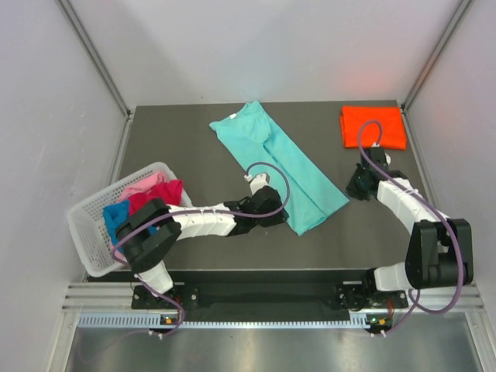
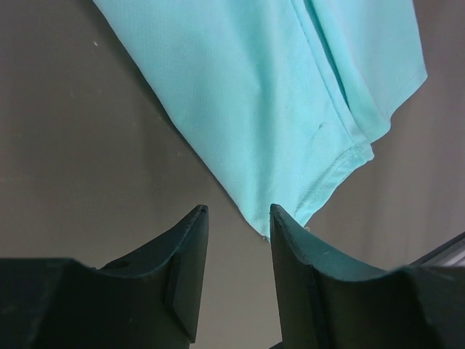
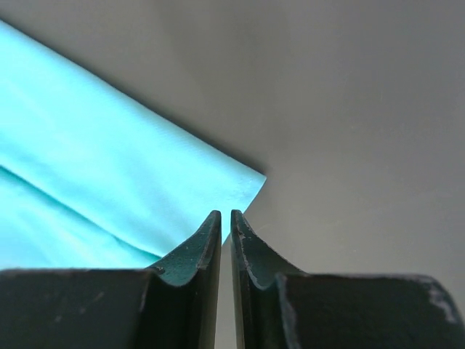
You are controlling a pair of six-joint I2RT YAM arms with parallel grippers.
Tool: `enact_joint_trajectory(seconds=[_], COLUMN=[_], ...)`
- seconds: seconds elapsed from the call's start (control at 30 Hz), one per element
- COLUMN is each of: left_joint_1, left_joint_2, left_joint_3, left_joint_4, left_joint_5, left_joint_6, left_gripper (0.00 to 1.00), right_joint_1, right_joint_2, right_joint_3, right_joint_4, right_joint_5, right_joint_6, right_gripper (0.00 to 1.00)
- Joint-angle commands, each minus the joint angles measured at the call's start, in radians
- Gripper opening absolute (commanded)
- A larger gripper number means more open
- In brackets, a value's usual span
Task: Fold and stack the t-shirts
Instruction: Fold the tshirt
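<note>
Scanning all three views now, and there's nothing to read: no lettering, label, brand, number or sign is legible on anything.
</note>
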Motion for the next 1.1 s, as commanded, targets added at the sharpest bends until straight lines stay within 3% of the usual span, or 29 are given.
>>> enact_joint_trajectory(seconds=[0.0, 0.3, 0.53, 0.67, 0.7, 0.83, 1.07], left_joint_1=[-0.037, -0.103, -0.113, -0.113, -0.113, -0.120, -0.169], left_joint_2=[0.014, 0.099, 0.171, 0.182, 0.179, 0.128, -0.037], left_joint_3=[0.008, 0.005, 0.008, 0.013, 0.018, 0.033, -0.068], left_joint_4=[0.058, 0.170, 0.169, 0.176, 0.175, 0.050, -0.168], left_joint_5=[-0.050, -0.021, 0.016, 0.032, 0.039, 0.042, 0.017], left_joint_6=[-0.041, -0.064, -0.110, -0.096, -0.089, -0.030, 0.039], left_gripper=[0.44, 0.47, 0.43, 0.26, 0.18, 0.01, 0.00], right_joint_1=[-0.014, -0.016, -0.060, -0.066, -0.065, -0.068, -0.066], right_joint_2=[-0.074, -0.143, -0.148, -0.171, -0.173, -0.170, -0.114], right_joint_3=[0.035, 0.040, 0.026, 0.014, 0.012, 0.017, 0.011], right_joint_4=[-0.024, -0.038, -0.026, -0.021, -0.023, -0.034, -0.069], right_joint_5=[-0.023, -0.040, -0.046, -0.057, -0.057, -0.068, -0.257], right_joint_6=[-0.013, -0.022, -0.046, -0.047, -0.050, -0.079, -0.160], right_gripper=[0.12, 0.14, 0.14, 0.14, 0.14, 0.14, 0.20])
